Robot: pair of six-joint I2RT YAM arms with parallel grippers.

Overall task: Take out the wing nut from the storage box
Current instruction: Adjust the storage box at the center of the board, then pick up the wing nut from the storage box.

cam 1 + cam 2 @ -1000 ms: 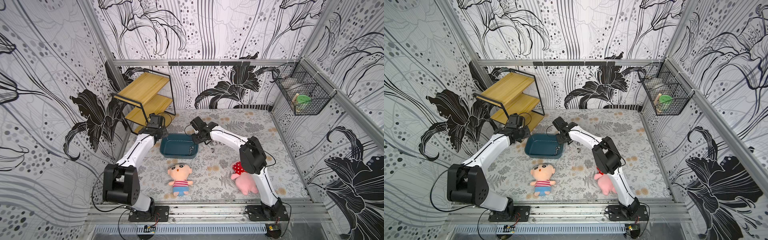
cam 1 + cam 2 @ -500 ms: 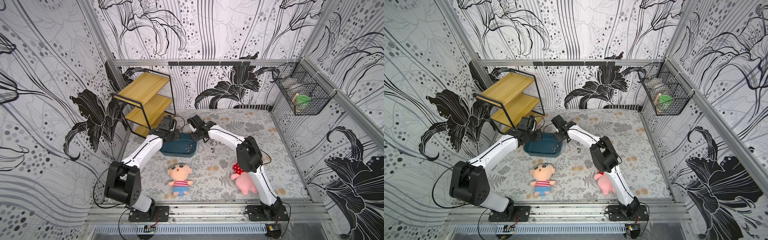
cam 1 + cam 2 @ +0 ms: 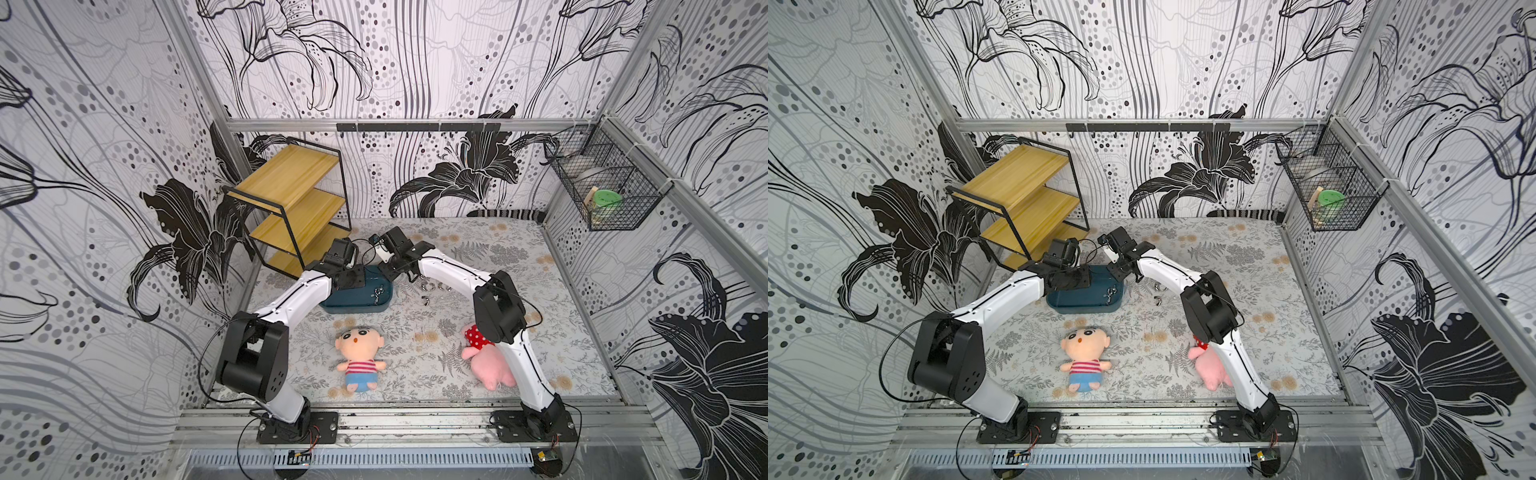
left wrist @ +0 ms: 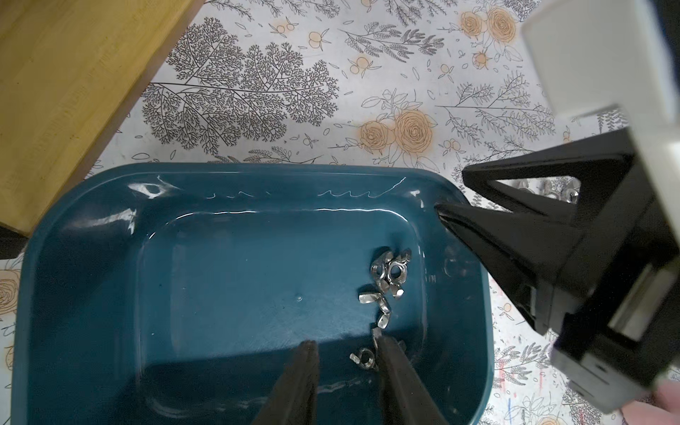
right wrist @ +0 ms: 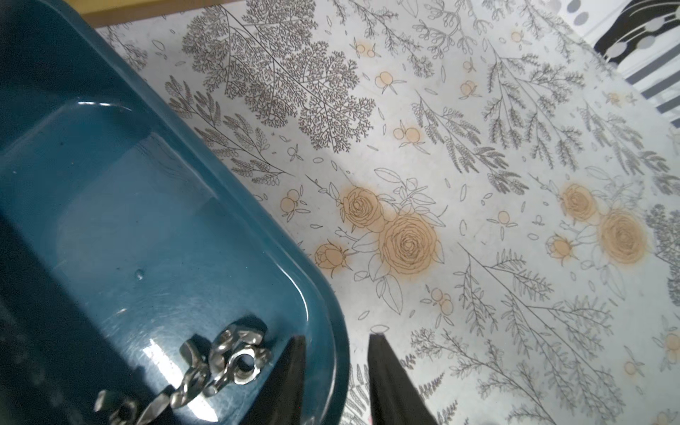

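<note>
Left jaws now inside storage box (image 4: 92, 239)

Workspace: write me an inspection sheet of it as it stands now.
Surface: floral mat, lying flat.
Job's things: storage box on the mat; wing nuts clustered inside; loose nuts on the mat beside it.
Clutter: boy doll, pink plush, wooden shelf.
Grippers: left gripper open in the box, one nut in the gap; right gripper open, astride the box's rim.
Cables: black lead loops by the left base.
Surroundings: patterned walls; wire basket hung up.
</note>
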